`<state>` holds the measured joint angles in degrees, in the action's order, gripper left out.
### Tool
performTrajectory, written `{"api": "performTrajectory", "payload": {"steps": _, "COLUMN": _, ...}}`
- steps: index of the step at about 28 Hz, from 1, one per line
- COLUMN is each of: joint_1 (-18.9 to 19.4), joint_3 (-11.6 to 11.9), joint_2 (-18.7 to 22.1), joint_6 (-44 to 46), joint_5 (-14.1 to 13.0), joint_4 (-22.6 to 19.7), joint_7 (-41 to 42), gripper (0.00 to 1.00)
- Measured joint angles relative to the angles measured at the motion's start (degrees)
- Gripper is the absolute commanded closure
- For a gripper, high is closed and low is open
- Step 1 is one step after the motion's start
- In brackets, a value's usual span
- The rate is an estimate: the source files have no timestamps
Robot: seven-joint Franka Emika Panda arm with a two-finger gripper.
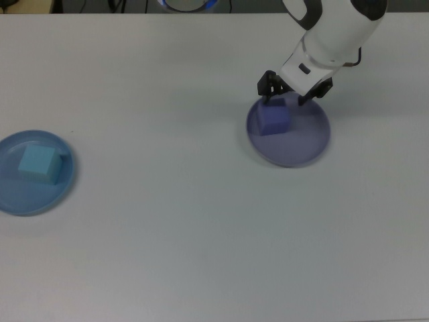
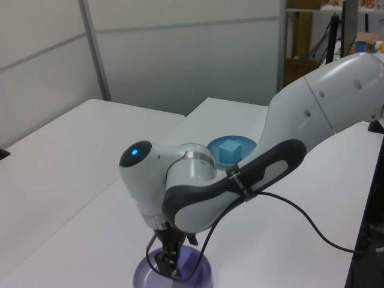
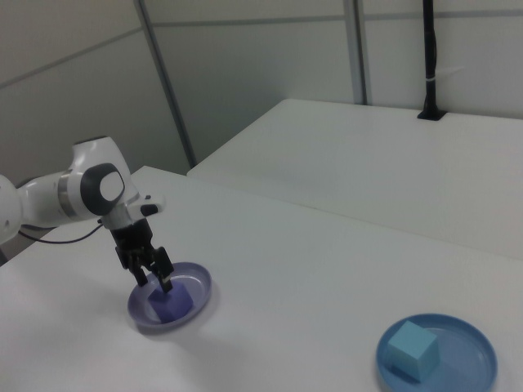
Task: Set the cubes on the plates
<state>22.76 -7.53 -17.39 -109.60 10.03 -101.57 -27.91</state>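
In the top view, the purple plate (image 1: 289,131) is sitting on the white table (image 1: 201,235), and it serves as the landmark here. The purple cube (image 1: 273,118) is lying inside this plate, toward its upper-left part as the top view shows it. The gripper (image 1: 288,92) is hanging just above the plate's upper rim, its fingers spread apart and gripping nothing, one finger (image 1: 269,85) showing just above the cube. Far to the top view's left of the purple plate, the blue plate (image 1: 32,194) is holding the turquoise cube (image 1: 37,164).

In the left view, the purple plate (image 2: 201,273) is sitting at the bottom edge, partly hidden by the arm (image 2: 240,180). The gripper (image 2: 169,267) is pointing down over the plate. The blue plate (image 2: 249,146) with the turquoise cube (image 2: 229,149) is lying well beyond the purple plate, behind the arm.

In the right view, the purple cube (image 3: 173,304) is resting flat in the purple plate (image 3: 197,287), free of the fingers. The gripper (image 3: 153,276) is standing open just above the cube. The blue plate (image 3: 466,359) with the turquoise cube (image 3: 412,349) is sitting well apart, to the right view's right of the purple plate.
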Motion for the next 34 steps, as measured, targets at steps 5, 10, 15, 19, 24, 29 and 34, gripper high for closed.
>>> {"api": "performTrajectory", "payload": {"steps": 5, "joint_1": -1.03, "joint_3": 0.78, "joint_2": 3.48, "joint_6": 1.89, "joint_5": 0.0, "joint_4": 1.1, "joint_7": -0.37, "gripper": 0.0}}
{"api": "performTrajectory", "payload": {"steps": 10, "joint_1": -5.25, "joint_3": 1.01, "joint_2": 8.55, "joint_6": 6.78, "joint_5": -0.9, "joint_4": 1.99, "joint_7": 1.0, "gripper": 0.0}}
{"api": "performTrajectory", "payload": {"steps": 15, "joint_1": -9.84, "joint_3": 2.15, "joint_2": 13.16, "joint_6": 11.8, "joint_5": -3.24, "joint_4": 2.42, "joint_7": 7.94, "gripper": 0.0}}
{"api": "performTrajectory", "payload": {"steps": 19, "joint_1": -10.7, "joint_3": 6.78, "joint_2": 16.73, "joint_6": 14.66, "joint_5": -3.67, "joint_4": 3.06, "joint_7": 12.96, "gripper": 0.0}}
{"api": "performTrajectory", "payload": {"steps": 24, "joint_1": -10.97, "joint_3": 13.69, "joint_2": 20.23, "joint_6": 15.8, "joint_5": -3.69, "joint_4": 3.92, "joint_7": 21.7, "gripper": 0.0}}
{"api": "performTrajectory", "payload": {"steps": 29, "joint_1": -11.49, "joint_3": 17.73, "joint_2": 20.97, "joint_6": 15.8, "joint_5": -3.97, "joint_4": 5.34, "joint_7": 24.54, "gripper": 0.0}}
{"api": "performTrajectory", "payload": {"steps": 34, "joint_1": -11.83, "joint_3": 18.55, "joint_2": 20.57, "joint_6": 15.8, "joint_5": -4.54, "joint_4": 6.01, "joint_7": 24.56, "gripper": 0.0}}
